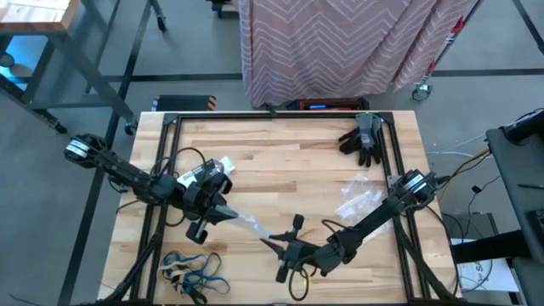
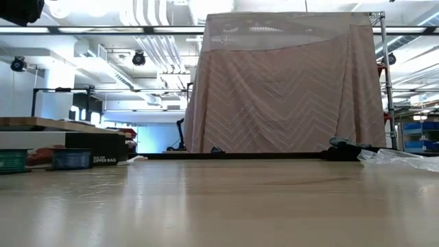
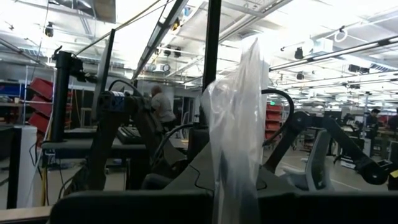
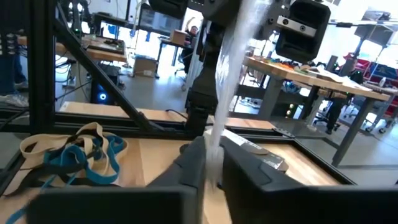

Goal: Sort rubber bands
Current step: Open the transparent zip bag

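A clear plastic bag (image 1: 249,224) is strung between my two grippers over the near middle of the table. My left gripper (image 1: 228,214) is shut on its left end, my right gripper (image 1: 270,241) on its right end. The rubber bands (image 1: 192,272), a loose heap of blue, tan and black loops, lie on the table near its near-left corner, touched by neither gripper; they also show in the right wrist view (image 4: 74,155). The low view shows neither gripper's fingers. My left gripper pinches one end of the clear plastic bag (image 3: 237,186) between its two fingers, coming from the table's left. The bag runs away from the fingers toward the other gripper, drawn out long and clear of the table. My right gripper pinches the bag's other end (image 4: 215,152) between its two fingers (image 4: 191,167), coming from the table's right and pointing left. The plastic runs on from the pinch as a narrow gathered strip (image 4: 233,56) toward the left gripper.
A pair of dark grey gloves (image 1: 364,140) lies near the far-right corner. A second clear bag (image 1: 357,201) lies on the right side, beside the right arm. Black frame rails (image 1: 170,144) run along the table's edges. Bare wood (image 1: 280,161) spans the far middle.
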Robot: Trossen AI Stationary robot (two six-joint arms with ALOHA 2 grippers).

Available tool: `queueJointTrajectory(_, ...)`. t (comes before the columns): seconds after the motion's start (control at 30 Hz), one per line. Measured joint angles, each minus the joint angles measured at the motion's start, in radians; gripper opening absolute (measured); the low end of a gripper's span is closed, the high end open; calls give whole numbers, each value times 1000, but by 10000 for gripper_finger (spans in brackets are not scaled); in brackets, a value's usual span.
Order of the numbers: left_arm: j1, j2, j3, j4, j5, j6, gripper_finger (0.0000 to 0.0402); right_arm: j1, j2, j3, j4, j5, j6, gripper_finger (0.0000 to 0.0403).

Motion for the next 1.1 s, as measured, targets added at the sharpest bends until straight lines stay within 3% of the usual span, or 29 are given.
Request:
queueJointTrajectory(0.27,0,0,0,-82,-4,56,4,0,-2,0,-3,12,-4,24)
queueJointTrajectory(0.47,0,-11,-1,-185,-8,69,46,20,-36,0,-115,133,-66,8)
queueJointTrajectory(0.67,0,-94,-1,-362,-8,46,121,34,-169,0,-571,216,-74,17)
queueJointTrajectory(0.8,-1,-176,-2,-530,5,-15,173,23,-258,1,-934,216,-146,17)
queueJointTrajectory(0.93,-3,-230,-2,-648,34,-55,217,4,-308,1,-1201,214,-323,13)
queueJointTrajectory(1.1,-1,-217,-2,-640,-27,-53,254,-37,-311,0,-1273,210,-664,19)
